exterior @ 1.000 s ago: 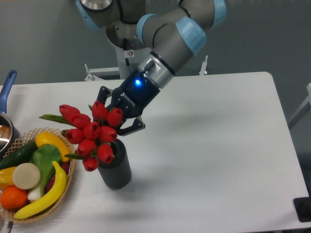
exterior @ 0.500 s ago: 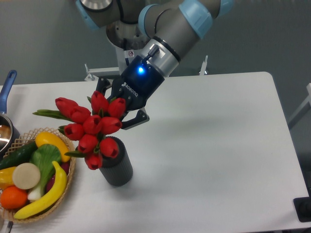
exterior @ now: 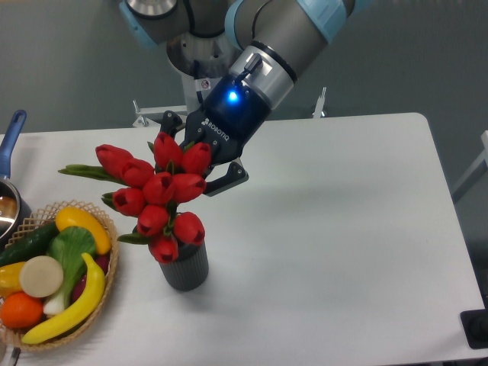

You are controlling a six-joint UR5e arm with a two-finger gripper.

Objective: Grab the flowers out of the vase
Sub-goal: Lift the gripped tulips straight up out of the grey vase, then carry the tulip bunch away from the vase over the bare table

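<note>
Flowers (exterior: 162,197): a bunch of red tulip buds with green leaves, leaning left over the mouth of the vase (exterior: 185,264), lowest buds just above or at its rim. Stems hidden behind the buds, so impossible to say how much of them sits inside. Vase upright on the table (exterior: 343,229), dark grey and ribbed, near the front left.

Gripper (exterior: 200,164) right behind the bunch at bud height, tilted down and to the left, blue light glowing on the wrist. One dark finger poking out to the right of the buds, another tip showing above left. Most likely clamped around the bunch, but the contact point is covered by the blooms; cannot tell for certain whether closed or merely straddling.

Step in hand, by the look of it: lifting the bunch out of the vase, not yet clear of it. Next move calls for a steady pull upward along the line of the vase, high enough to free the stem ends from the mouth. Risk of dragging or tipping the vase if pulled sideways.

Off to the left, a woven basket (exterior: 107,286) of fruit and vegetables, and a blue-handled pot (exterior: 9,152) at the edge.
</note>
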